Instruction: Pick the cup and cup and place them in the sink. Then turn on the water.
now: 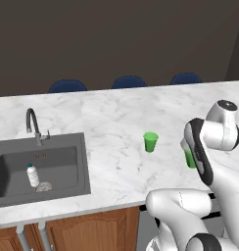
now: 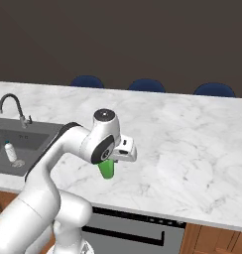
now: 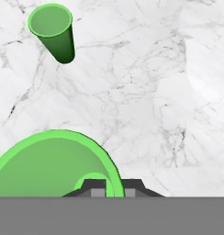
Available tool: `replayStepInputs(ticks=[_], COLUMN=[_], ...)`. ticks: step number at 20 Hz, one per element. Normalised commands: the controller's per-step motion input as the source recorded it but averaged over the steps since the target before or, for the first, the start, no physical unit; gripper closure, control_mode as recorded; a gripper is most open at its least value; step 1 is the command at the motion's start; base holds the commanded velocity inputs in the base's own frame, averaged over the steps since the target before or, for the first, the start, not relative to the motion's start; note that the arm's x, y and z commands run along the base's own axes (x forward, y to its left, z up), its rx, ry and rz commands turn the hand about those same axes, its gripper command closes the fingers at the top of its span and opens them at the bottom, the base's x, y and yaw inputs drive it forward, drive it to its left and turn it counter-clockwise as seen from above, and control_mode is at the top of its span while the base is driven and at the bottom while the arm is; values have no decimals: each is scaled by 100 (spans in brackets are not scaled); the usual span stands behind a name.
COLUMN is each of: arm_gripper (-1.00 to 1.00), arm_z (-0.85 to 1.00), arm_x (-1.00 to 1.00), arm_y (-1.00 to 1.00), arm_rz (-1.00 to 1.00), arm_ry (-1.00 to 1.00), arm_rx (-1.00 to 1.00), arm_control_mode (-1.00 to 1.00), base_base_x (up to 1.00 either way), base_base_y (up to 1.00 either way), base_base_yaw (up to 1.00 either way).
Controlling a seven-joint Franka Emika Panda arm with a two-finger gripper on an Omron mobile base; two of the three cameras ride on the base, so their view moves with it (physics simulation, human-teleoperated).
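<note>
One green cup point(image 3: 49, 172) lies close under the hand, with my gripper point(image 3: 114, 189) shut on its rim wall, one fingertip inside and one outside. This held cup point(image 2: 107, 169) hangs below the hand near the counter's front edge and is half hidden by the arm in the left base view point(image 1: 190, 158). The second green cup point(image 1: 151, 141) stands upright on the marble a little to the left, also seen from the hand point(image 3: 52, 32). Far to the left lies the dark sink point(image 1: 85, 162) with its curved tap point(image 1: 32, 122).
A white bottle with a blue cap point(image 1: 32, 175) and a small pale object point(image 1: 43, 187) lie in the basin. Blue chair backs point(image 1: 129, 82) stand behind the marble counter point(image 1: 116, 112). Wooden cabinet doors point(image 1: 92, 230) run below the front edge.
</note>
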Motion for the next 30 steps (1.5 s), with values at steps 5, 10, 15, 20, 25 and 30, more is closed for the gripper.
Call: replayStepInputs(ticks=[5, 10, 15, 20, 25, 30], arm_gripper=[100, 100, 100, 100, 100, 100], arm_z=[17, 3, 16, 17, 15, 16], arm_x=[-32, -10, -12, -11, -5, -1], arm_y=[0, 0, 2, 30, 39, 30], arm_rz=[2, 3, 4, 2, 1, 1], arm_ry=[0, 0, -4, -1, 0, 0], arm_rx=[0, 0, 0, -3, -5, -3], arm_control_mode=[-100, -100, -100, -100, -100, -100], base_base_x=[0, 0, 0, 0, 0, 0], base_base_y=[0, 0, 0, 0, 0, 0], base_base_yaw=[0, 0, 0, 0, 0, 0])
